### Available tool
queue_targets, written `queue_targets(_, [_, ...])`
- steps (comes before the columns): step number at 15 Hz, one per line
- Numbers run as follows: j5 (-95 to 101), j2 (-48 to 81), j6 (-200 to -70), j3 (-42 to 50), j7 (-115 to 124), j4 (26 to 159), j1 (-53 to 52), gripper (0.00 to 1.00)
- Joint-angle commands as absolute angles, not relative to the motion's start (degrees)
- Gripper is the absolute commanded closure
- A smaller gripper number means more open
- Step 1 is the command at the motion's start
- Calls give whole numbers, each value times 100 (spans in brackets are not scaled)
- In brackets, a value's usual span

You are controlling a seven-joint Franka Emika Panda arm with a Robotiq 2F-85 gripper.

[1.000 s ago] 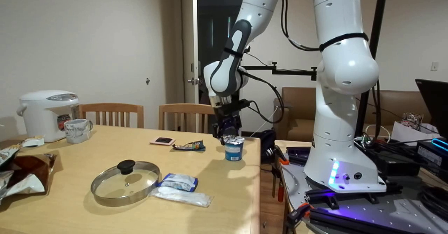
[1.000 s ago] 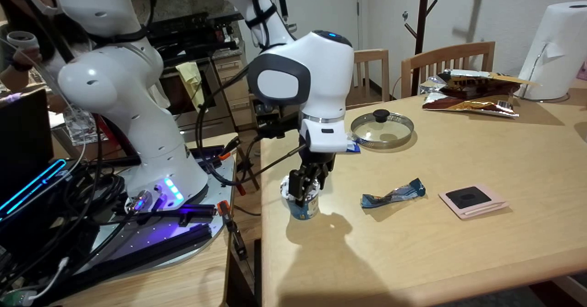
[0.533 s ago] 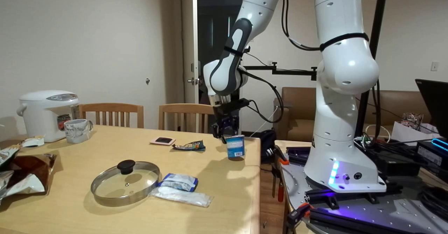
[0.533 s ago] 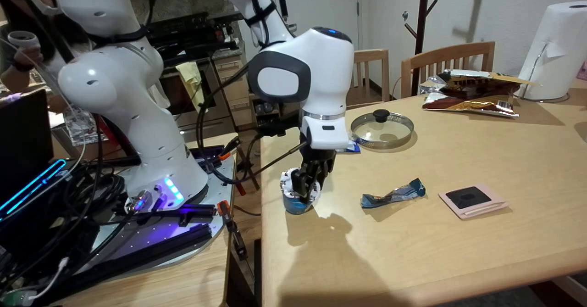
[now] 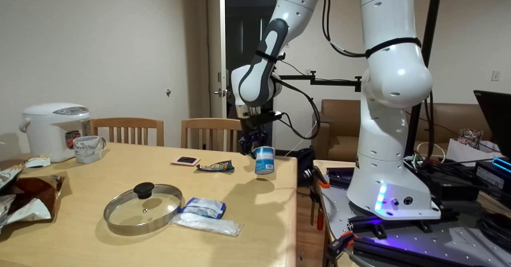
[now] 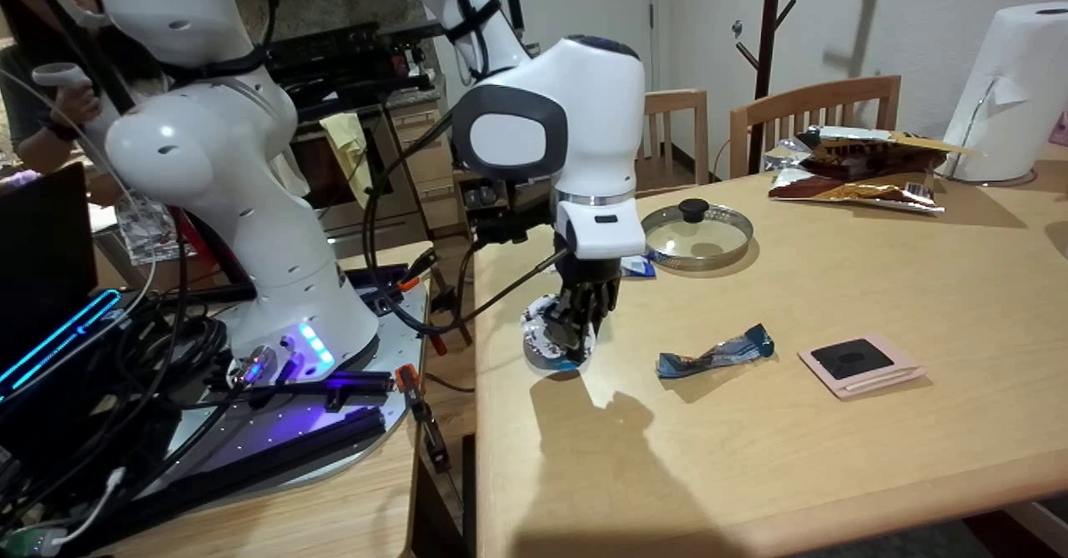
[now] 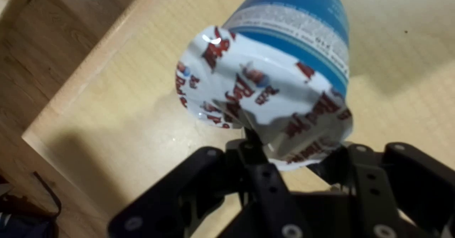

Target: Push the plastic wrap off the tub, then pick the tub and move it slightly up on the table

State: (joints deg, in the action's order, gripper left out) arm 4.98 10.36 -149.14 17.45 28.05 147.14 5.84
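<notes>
The tub, a blue cup (image 5: pixel 264 161) with a white, red-printed foil lid (image 7: pixel 263 85), hangs a little above the table with its shadow below it. It is tilted. My gripper (image 7: pixel 292 151) is shut on it at the rim, one finger on each side; the foil is creased by the left finger (image 7: pixel 265 175). In an exterior view the gripper (image 6: pixel 576 333) covers part of the lid. A crumpled dark-blue wrapper, seemingly the plastic wrap (image 6: pixel 716 353), lies on the table apart from the tub.
A pink pouch (image 6: pixel 859 366) lies beyond the wrapper. A glass lid (image 5: pixel 143 209), a blue-and-white packet (image 5: pixel 204 207) and a clear plastic sleeve (image 5: pixel 207 224) lie farther along the table (image 5: pixel 255 239). The table's edge (image 7: pixel 96 58) runs close beside the tub.
My gripper has closed on the tub and lifted it off the table. The tub has gone from upright to tilted and moved slightly away from the robot's base.
</notes>
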Motion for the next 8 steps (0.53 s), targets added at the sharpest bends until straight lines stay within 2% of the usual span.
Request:
queue_targets(1, [972, 989, -15582, 1757, 2677, 14637, 567, 95])
queue_targets(3, [1205, 1018, -15865, 1778, 2629, 14528, 538, 93])
queue_targets(8, [1709, 1182, -16783, 1786, 2150, 14330, 512, 100])
